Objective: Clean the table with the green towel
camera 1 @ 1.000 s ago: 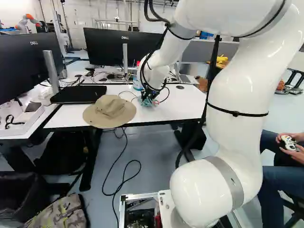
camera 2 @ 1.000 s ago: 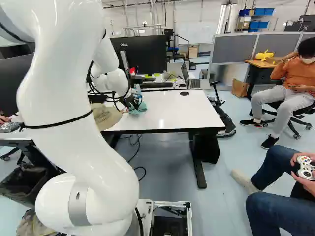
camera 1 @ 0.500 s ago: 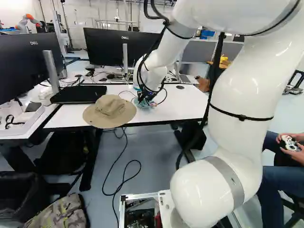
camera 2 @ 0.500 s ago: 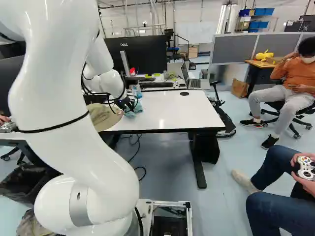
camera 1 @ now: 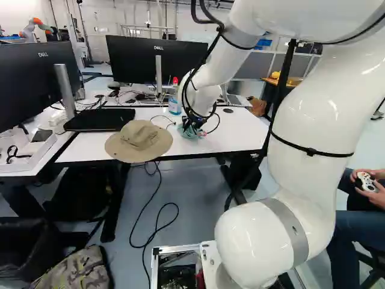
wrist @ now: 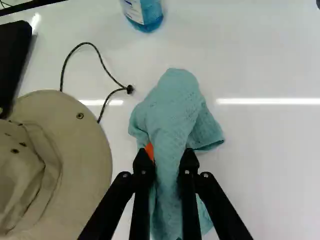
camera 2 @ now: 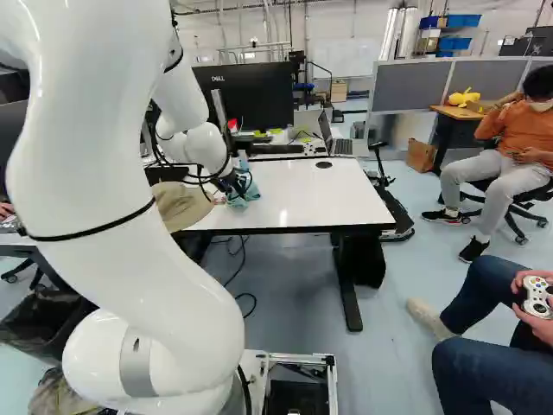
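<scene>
In the left base view we see our gripper (camera 1: 191, 127) low over the table (camera 1: 234, 135), with the green towel (camera 1: 187, 133) on the tabletop, between front and back edges. A hat (camera 1: 138, 142) reaches the front edge near the left corner; a bottle (camera 1: 175, 106) stands nearer the back edge.

In the right base view we see the towel beside the hat, well apart from the table's right edge.

In the wrist view our gripper (wrist: 166, 153) pinches the bunched towel from two sides; the hat's cord (wrist: 105, 67) loops near it.
</scene>
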Robot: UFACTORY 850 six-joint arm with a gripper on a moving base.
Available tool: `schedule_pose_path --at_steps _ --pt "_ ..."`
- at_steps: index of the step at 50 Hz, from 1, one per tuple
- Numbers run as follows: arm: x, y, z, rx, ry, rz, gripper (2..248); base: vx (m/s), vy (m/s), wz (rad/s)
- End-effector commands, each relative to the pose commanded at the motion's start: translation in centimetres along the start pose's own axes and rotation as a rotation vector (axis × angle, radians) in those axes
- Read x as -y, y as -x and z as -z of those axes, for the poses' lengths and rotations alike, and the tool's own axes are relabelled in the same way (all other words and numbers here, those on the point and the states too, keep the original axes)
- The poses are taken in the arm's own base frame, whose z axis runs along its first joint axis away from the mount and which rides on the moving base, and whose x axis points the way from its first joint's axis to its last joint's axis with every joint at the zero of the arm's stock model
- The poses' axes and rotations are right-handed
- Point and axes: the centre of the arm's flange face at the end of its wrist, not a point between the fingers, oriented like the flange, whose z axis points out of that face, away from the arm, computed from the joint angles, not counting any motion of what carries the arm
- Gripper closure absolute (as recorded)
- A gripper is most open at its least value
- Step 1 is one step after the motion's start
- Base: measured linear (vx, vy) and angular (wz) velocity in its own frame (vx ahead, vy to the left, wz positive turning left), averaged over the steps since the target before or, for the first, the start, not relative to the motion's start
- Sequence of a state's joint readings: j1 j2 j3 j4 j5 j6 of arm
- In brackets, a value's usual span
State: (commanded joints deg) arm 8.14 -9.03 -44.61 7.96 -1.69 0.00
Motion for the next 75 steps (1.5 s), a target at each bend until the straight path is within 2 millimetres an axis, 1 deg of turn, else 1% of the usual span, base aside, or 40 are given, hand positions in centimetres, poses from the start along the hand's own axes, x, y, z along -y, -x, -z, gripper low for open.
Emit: schedule_pose_path --at_steps 10,18,26,38,45,50,59,72,75 --pt "-1.1 -1.1 -0.7 -0.006 0.014 -0.022 188 0.0 0.0 0.0" --pt "-1.0 -2.3 -1.5 -0.011 0.013 -0.022 188 0.0 0.0 0.0" --pt "-0.2 -2.9 -2.0 -0.014 0.004 -0.009 188 0.0 0.0 0.0" --pt "1.8 -2.7 -2.0 -0.011 -0.017 0.022 188 0.0 0.0 0.0" --pt "2.5 -1.9 -1.5 -0.006 -0.026 0.036 188 0.0 0.0 0.0" --pt "2.6 -1.2 -1.1 -0.002 -0.028 0.04 188 0.0 0.0 0.0" --pt "2.0 -0.2 -0.3 0.001 -0.022 0.033 188 0.0 0.0 0.0" --pt "-0.1 -0.1 0.0 0.0 0.001 -0.002 188 0.0 0.0 0.0" --pt "-0.2 -0.1 -0.1 -0.001 0.003 -0.004 188 0.0 0.0 0.0"
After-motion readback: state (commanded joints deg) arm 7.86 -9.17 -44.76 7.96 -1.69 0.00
